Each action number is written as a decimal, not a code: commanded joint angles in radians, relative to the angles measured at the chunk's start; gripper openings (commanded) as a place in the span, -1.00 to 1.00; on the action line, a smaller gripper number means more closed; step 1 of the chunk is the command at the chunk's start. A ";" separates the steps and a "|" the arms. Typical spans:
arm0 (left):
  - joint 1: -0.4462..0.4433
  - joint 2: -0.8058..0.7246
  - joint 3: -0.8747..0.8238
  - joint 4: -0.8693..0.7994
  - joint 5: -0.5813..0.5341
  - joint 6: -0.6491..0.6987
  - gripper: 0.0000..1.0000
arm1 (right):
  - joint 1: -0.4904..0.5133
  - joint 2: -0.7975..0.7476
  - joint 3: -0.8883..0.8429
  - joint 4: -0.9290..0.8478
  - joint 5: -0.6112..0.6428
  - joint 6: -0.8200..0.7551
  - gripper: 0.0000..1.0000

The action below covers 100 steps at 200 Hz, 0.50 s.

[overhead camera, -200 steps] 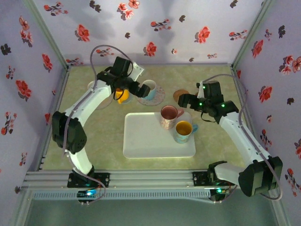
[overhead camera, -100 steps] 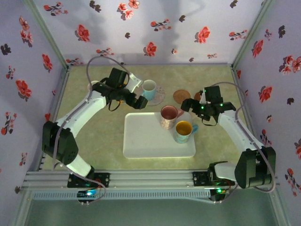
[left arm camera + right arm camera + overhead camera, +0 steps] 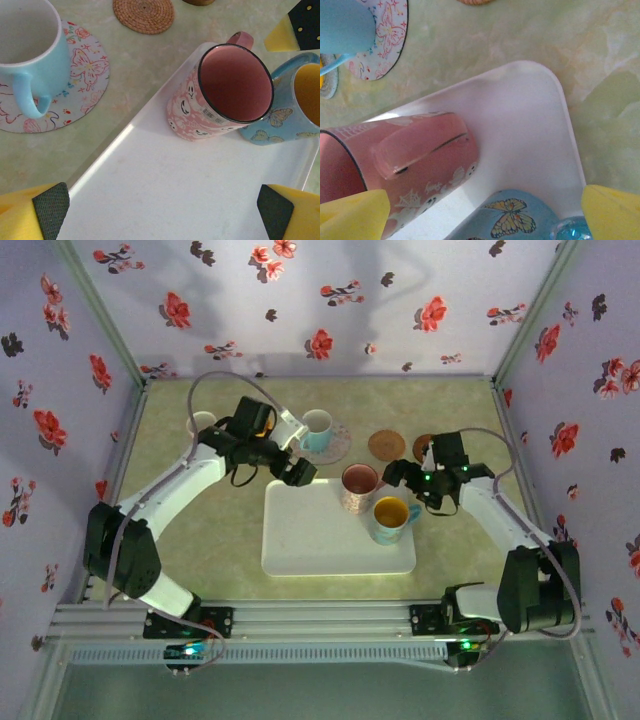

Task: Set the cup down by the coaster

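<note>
- The left gripper [image 3: 297, 472] hangs over the upper-left corner of the white tray [image 3: 330, 540]. Its jaws are spread wide and hold nothing. In its wrist view there is only bare tray between its tips.
- Just up and right of it, the light blue cup [image 3: 317, 427] stands on the floral coaster [image 3: 338, 445]. That pair looks settled, so I would leave it alone.
- At the tray's upper edge, centre of the frame, the pink cup [image 3: 358, 486] stands upright with its handle toward the upper right. I judge this to be the cup to move.
- Above the tray, on the bare desk [image 3: 200, 530], lies the woven coaster [image 3: 385, 445] with nothing on it — the likely target, and near the pink cup.
- Lower right of the pink cup sits the butterfly cup [image 3: 389, 517], crowded close against it. I cannot tell whether they touch.
- The right gripper [image 3: 395, 474] hovers at the tray's upper-right corner, just right of the pink cup. It is spread wide and empty, and it faces the handle.
- The step in hand looks like the reach, and the right gripper is the better placed.
  - Take the cup by its wall on the side away from the butterfly cup.
  - Close squarely and lift straight up — sliding could knock the neighbour.
  - Set it down beside the woven coaster, not on it.
</note>
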 commanded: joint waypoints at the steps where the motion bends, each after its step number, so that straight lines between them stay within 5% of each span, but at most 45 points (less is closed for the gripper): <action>1: -0.008 -0.019 -0.002 0.018 0.027 0.034 0.99 | -0.007 -0.043 -0.025 0.005 -0.043 0.028 0.99; 100: -0.022 -0.008 -0.006 0.006 0.029 0.059 1.00 | -0.003 -0.186 -0.091 -0.073 -0.081 0.076 0.99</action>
